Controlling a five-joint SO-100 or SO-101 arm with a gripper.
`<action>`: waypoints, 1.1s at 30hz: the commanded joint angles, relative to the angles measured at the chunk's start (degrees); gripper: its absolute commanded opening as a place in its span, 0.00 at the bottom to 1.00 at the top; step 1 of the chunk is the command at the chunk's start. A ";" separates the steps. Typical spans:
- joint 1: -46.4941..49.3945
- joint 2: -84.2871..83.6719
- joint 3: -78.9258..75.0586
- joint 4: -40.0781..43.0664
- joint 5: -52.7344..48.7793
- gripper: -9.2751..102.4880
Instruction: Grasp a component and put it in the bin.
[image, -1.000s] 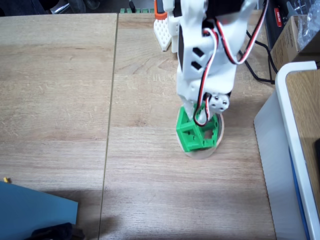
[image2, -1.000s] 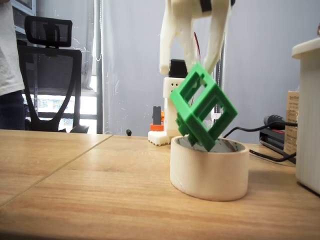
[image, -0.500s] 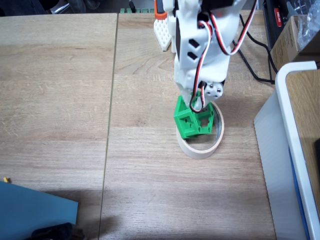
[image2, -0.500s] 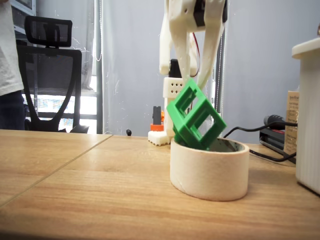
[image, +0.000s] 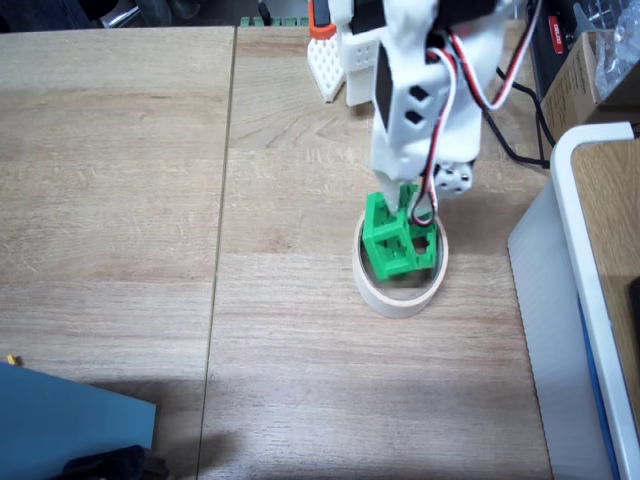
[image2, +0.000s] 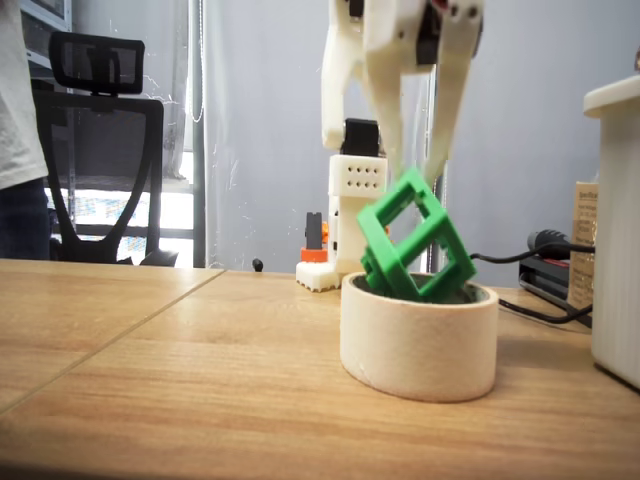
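Since a second ago we have sunk the component (image2: 416, 243) into the bin (image2: 418, 345); gripper (image2: 412, 175) clamped on it, tilted, so release may leave it propped on the rim

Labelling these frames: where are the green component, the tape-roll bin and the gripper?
green component (image2: 415, 245), a fixed view, front frame edge.
tape-roll bin (image2: 418, 345), a fixed view, outer wall.
gripper (image2: 412, 172), a fixed view, between fingertips.

text: none legible | labels/brands/numbers: none readable in either fixed view | red-and-black device (image: 556, 32) at top right edge of the overhead-angle fixed view: markings too small to make out | cardboard box (image: 575, 80): no print discernible
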 joint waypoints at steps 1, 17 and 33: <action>-0.35 0.26 -0.44 -0.53 0.26 0.10; -0.26 0.79 -1.41 0.26 -0.44 0.20; 7.73 25.31 -1.23 -0.62 -0.79 0.19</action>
